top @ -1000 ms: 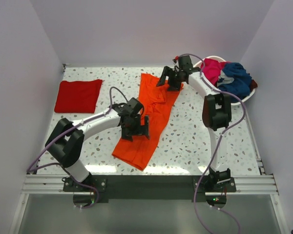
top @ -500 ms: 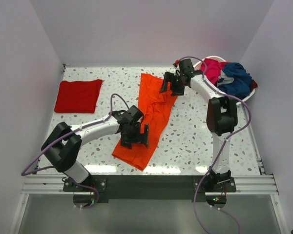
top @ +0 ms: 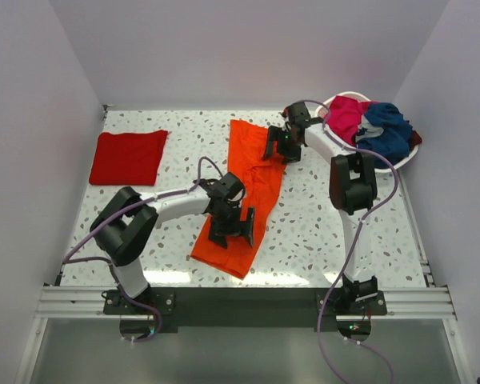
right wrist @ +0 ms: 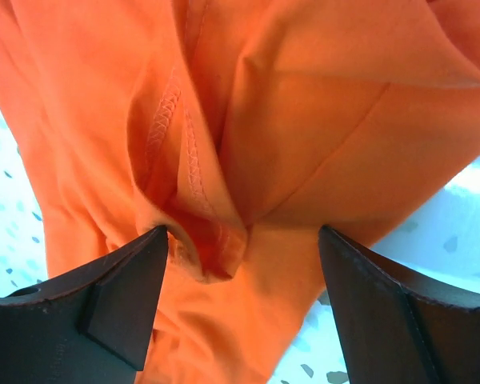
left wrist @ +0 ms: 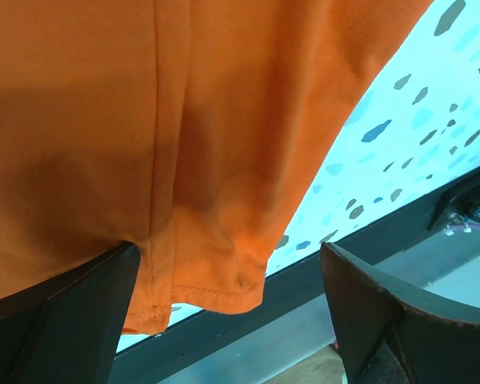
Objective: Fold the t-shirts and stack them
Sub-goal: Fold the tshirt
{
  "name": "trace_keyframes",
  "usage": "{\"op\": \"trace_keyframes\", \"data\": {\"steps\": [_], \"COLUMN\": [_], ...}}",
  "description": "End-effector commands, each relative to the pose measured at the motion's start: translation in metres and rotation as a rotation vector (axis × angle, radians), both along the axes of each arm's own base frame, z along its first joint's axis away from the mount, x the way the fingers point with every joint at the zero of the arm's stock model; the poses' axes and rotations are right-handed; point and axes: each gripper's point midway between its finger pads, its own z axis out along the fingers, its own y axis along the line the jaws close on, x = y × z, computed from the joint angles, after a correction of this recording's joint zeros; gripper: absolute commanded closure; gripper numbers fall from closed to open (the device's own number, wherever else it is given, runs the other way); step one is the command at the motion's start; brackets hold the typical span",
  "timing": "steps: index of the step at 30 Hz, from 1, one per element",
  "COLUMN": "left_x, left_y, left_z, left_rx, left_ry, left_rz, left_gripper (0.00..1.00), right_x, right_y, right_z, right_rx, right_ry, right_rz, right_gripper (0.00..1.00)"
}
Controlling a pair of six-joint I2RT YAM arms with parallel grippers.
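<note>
Orange tee, left end effector spread over hem, right end effector spread over folds

The white speckled surface carries three things. An orange t-shirt lies near the middle as a long narrow strip. It slants from the far side toward the near edge, with its near end further left and its far part creased. A red t-shirt, folded into a flat rectangle, lies at the far left, well apart from it. A white basket sits in the far right corner.
</note>
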Motion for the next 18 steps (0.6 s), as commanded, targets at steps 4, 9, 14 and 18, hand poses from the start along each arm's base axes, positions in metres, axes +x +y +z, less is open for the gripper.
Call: {"op": "trace_keyframes", "data": {"steps": [4, 9, 14, 18], "left_x": [-0.003, 0.003, 0.012, 0.013], "left_y": [-0.024, -0.044, -0.066, -0.072], "left_z": [0.004, 0.012, 0.02, 0.024], "left_rx": [-0.117, -0.199, -0.279, -0.302], "left_ry": [0.04, 0.048, 0.052, 0.056], "left_rz": [-0.074, -0.09, -0.083, -0.087], "left_gripper": [0.0, 0.0, 0.0, 0.0], "right_x": [0.018, 0.026, 0.025, 0.024], "right_y": [-0.007, -0.004, -0.002, -0.002], "right_z": [-0.017, -0.025, -0.028, -0.028], "right_rx": [-0.08, -0.072, -0.069, -0.066], "right_ry": [0.003, -0.001, 0.005, 0.005], "right_rz": [-0.015, -0.03, -0.029, -0.03], "right_gripper": [0.2, 0.2, 0.2, 0.2]}}
